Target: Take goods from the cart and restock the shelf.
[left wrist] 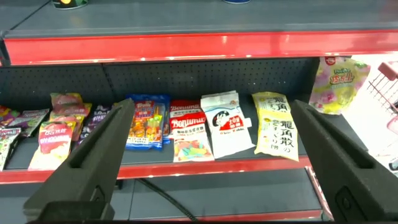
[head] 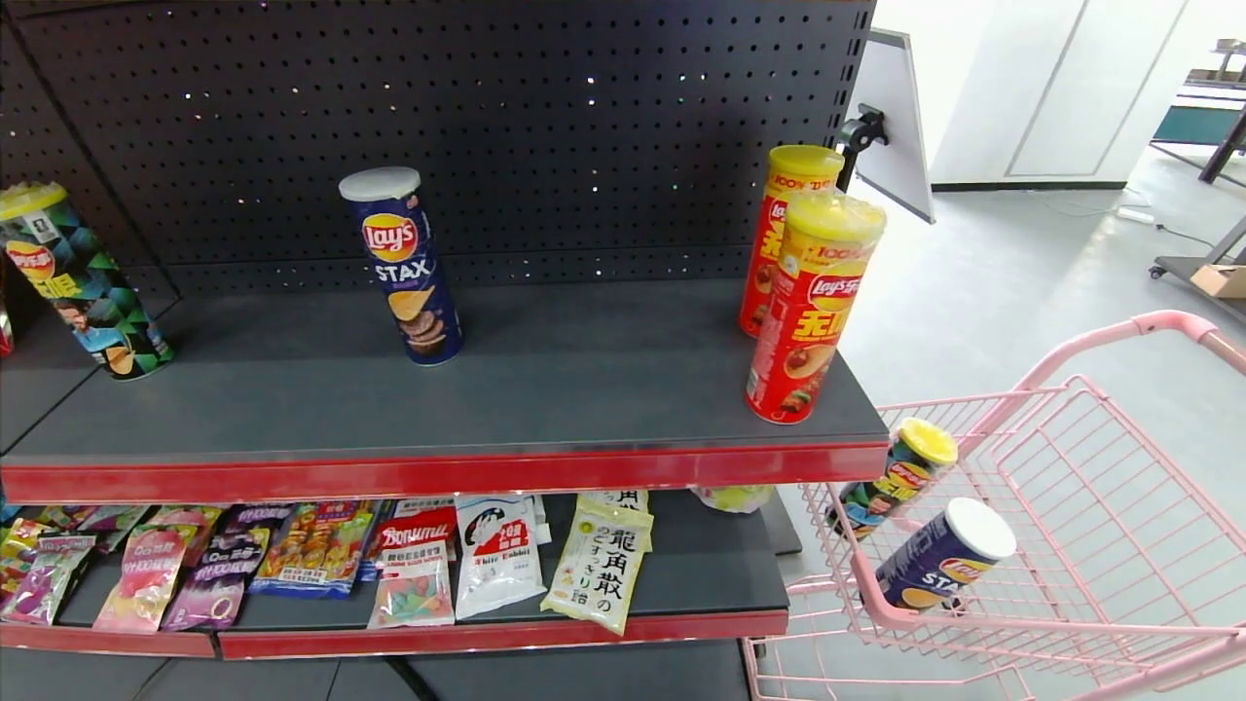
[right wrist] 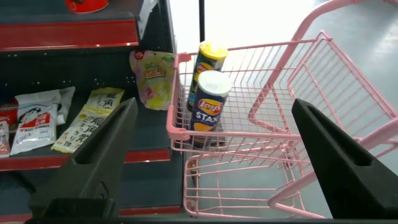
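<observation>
Left gripper (left wrist: 212,102), fingers spread wide and empty, faces the snack bags (left wrist: 227,124) on the lower shelf (left wrist: 186,169). Right gripper (right wrist: 214,101), also spread and empty, looks at the cart (head: 1168,319), where a blue can (head: 939,555) and a yellow-lidded can (head: 900,477) lean at its shelf-side wall. Farther off, on the upper shelf (head: 604,389), two red cans (head: 813,312) and a second blue can (head: 404,268) stand upright.

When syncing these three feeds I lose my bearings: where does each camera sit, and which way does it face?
Head view: on the robot's head, looking forward and down at the upper shelf, with the pink cart on the robot's right.
Left wrist view: on the left wrist, facing the lower shelf and its snack bags; the open left gripper frames them.
Right wrist view: on the right wrist, facing the cart's blue can and yellow-lidded can; the open right gripper frames them.
Shared: both cans show in the head and right wrist views; the white bag shows in all three.
</observation>
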You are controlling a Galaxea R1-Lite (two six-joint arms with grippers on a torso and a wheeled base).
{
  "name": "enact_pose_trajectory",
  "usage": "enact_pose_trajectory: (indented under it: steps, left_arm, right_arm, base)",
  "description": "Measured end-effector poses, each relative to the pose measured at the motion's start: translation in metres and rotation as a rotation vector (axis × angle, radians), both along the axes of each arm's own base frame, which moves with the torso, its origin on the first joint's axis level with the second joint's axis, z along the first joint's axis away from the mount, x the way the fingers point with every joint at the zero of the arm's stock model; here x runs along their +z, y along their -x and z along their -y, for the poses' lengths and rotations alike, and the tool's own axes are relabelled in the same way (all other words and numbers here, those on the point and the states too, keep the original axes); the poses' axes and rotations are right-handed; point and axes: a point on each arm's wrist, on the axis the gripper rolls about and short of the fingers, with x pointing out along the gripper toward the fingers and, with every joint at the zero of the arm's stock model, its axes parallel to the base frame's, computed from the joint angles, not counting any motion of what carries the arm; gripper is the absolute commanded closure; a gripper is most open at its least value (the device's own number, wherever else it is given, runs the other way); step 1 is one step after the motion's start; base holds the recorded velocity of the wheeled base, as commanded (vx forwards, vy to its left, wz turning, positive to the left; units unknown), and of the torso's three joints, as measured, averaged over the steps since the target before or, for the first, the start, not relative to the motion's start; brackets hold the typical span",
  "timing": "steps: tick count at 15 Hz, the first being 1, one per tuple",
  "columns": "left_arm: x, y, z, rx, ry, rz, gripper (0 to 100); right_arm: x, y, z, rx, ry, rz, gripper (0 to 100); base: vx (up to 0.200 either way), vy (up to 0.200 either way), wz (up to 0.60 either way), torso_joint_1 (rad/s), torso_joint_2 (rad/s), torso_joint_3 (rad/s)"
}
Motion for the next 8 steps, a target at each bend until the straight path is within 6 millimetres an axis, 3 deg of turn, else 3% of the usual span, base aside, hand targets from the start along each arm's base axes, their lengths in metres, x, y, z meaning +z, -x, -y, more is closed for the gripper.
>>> enact_pose_trajectory:
  steps: [6,8]
  left_arm:
    - [0.0,0.0,0.0,0.0,0.0,0.0,0]
    - [0.0,0.0,0.0,0.0,0.0,0.0,0]
  right_arm:
    - [0.0,0.0,0.0,0.0,0.0,0.0,0]
    - [0.0,0.0,0.0,0.001,0.0,0.0,0]
  base:
    - [0.0,0.0,-0.6,0.001,0.0,-0.001]
    - [0.0,0.0,0.0,0.0,0.0,0.0]
